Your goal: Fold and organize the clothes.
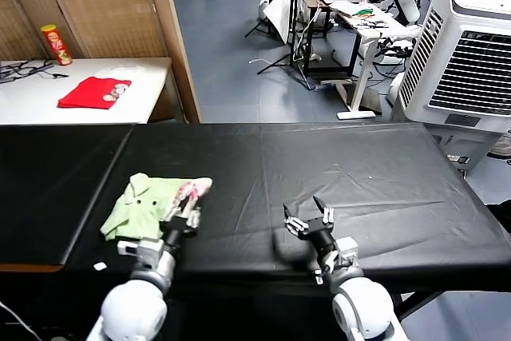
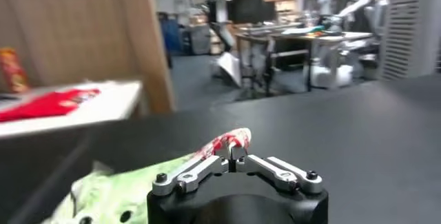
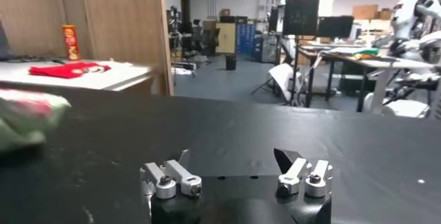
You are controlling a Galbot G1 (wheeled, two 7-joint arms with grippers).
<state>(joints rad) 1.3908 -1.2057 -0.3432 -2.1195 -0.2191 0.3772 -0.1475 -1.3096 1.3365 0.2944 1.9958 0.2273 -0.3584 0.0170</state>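
The pale green shirt (image 1: 148, 205) lies folded on the left part of the black table (image 1: 367, 173), collar side away from me. Its right edge with the red-pink patch (image 1: 195, 189) is lifted off the table. My left gripper (image 1: 188, 212) sits at that raised edge. In the left wrist view its fingers (image 2: 236, 151) stand nearly together, pinching the patch fabric (image 2: 220, 141), with green cloth (image 2: 103, 194) below. My right gripper (image 1: 309, 217) hovers open over bare table near the front edge, holding nothing. The right wrist view shows its gripper (image 3: 234, 160) open and the shirt (image 3: 24, 115) close by at the left edge.
A red garment (image 1: 94, 92) and a tall snack can (image 1: 56, 44) rest on a white table (image 1: 136, 105) behind left. A wooden partition (image 1: 172, 37) stands behind the black table. A large air cooler (image 1: 471, 61) is at the back right.
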